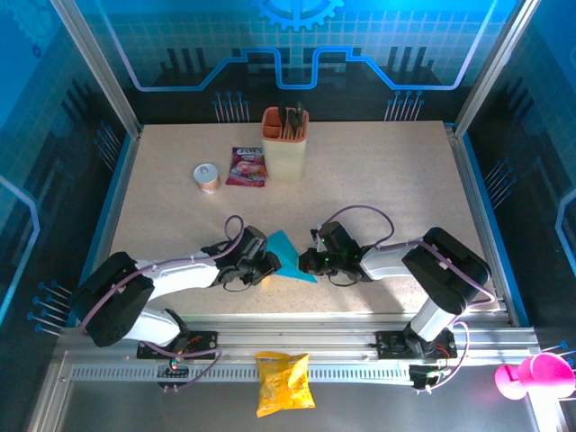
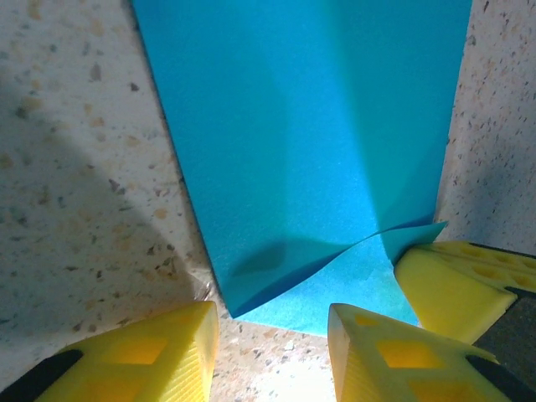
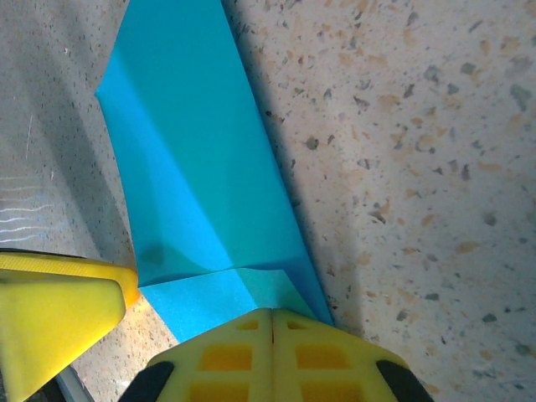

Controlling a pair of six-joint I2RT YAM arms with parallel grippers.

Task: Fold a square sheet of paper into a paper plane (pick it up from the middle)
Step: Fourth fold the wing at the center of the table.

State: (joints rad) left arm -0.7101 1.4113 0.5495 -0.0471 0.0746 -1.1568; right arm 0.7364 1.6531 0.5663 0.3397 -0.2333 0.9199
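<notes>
- Square sheet of paper (image 1: pixel 290 256): lies flat on the worktop (image 1: pixel 387 189), near the front edge, right between the two end effectors.
- From above, looks like a pointed blue wedge, not a plain square.
- Up close (image 2: pixel 310 151), shows a fold: one layer on top of another, with a slanted edge and a loose flap that lifts a little at the near corner.
- Best guess: the first folds are done, so the job is started but not even half over.
- Not ready to fly yet: no slim dart shape, no clear crease down the middle, no wings to see.
- Probably left to do: press the loose flap flat, fold the sides in more, fold along the middle, bend the wings out.
- Left end effector (image 2: pixel 272 331): fingers apart, one on each side of the paper's near corner, low over the worktop, not clamped on anything.
- Right end effector (image 3: pixel 272 335): fingers tight together, tips touching the paper's end flap; cannot tell if pinching the paper or only pressing it down.
- Well apart, at the back of the worktop: a beige cup (image 1: pixel 285 148) with tools inside, a pink-purple packet (image 1: pixel 246 167) just beside it, and a small round thing (image 1: pixel 207 177).
- In front, past the metal rail: a yellow snack bag (image 1: pixel 283 384).
</notes>
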